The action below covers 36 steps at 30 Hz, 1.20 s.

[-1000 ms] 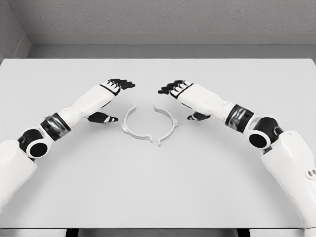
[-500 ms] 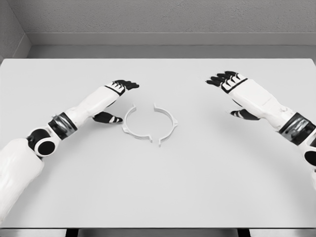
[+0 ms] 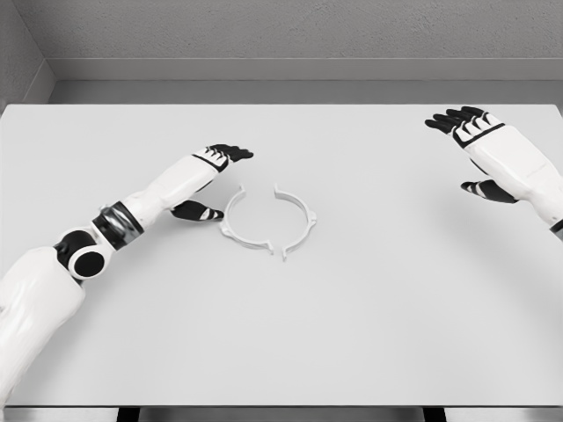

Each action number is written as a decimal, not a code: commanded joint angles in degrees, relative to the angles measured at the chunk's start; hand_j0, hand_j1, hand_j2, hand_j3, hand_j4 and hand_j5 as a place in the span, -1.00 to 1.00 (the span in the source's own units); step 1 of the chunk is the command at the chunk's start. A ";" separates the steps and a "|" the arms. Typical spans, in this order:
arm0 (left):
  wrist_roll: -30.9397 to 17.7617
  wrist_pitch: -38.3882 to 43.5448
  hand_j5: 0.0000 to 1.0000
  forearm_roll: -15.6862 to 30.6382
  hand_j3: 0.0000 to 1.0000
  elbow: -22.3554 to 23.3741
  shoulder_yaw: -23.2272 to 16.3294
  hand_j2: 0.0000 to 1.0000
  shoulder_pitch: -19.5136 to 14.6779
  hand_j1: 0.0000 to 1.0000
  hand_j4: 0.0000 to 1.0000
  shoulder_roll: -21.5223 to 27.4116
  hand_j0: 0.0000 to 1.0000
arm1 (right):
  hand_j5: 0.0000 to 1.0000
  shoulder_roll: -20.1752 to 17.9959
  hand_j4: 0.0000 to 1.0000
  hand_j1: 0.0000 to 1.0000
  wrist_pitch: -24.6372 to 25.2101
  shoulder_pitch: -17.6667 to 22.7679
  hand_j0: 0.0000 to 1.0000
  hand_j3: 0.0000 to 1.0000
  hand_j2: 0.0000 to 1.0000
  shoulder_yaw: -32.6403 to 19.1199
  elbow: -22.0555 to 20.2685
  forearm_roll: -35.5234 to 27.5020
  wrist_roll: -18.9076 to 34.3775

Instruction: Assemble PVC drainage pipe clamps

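Two white half-rings lie flat near the middle of the pale grey surface, a little left of centre in the frame. The left clamp half and the right clamp half face each other so that together they trace most of a circle, but their ends do not meet: there is a gap at the top and another at the bottom, where the right piece's lower end sits just beside the left piece's tab. The left hand reaches in from the lower left and hovers just beside the left half, its dark fingers spread loosely above the ring's upper left and its thumb low, close to the ring's outer edge; whether the thumb touches it I cannot tell. It holds nothing. The right hand is at the upper right of the frame, well apart from both pieces, palm down, fingers extended and relaxed, also holding nothing.
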 commanded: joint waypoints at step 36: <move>0.01 0.00 1.00 -1.64 1.00 -1.41 0.06 1.00 0.70 1.00 1.00 -2.01 1.00 | 1.00 -0.06 1.00 1.00 0.08 -0.09 1.00 1.00 1.00 0.19 0.07 -0.38 -0.08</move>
